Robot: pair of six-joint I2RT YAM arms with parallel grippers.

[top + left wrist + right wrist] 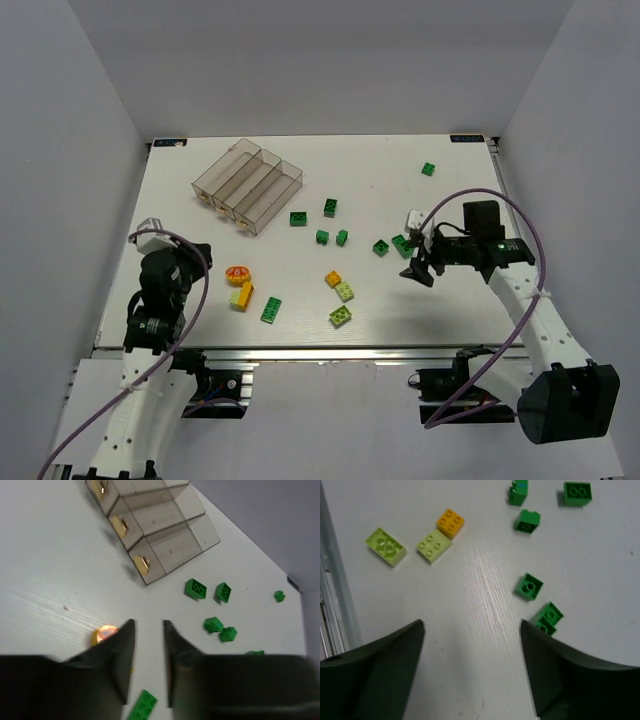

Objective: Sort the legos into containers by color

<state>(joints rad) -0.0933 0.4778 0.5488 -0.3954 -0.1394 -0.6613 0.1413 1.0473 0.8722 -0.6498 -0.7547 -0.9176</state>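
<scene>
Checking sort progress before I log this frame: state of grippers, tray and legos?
left gripper: narrowly open, nothing between the fingers.
right gripper: wide open, empty.
tray: on the table, no bricks visible inside.
legos: loose on the table, none sorted yet.

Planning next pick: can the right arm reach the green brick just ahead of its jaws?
Probably yes. The right gripper is open; the green brick lies just ahead, nothing between. A second brick by its finger might get nudged.
</scene>
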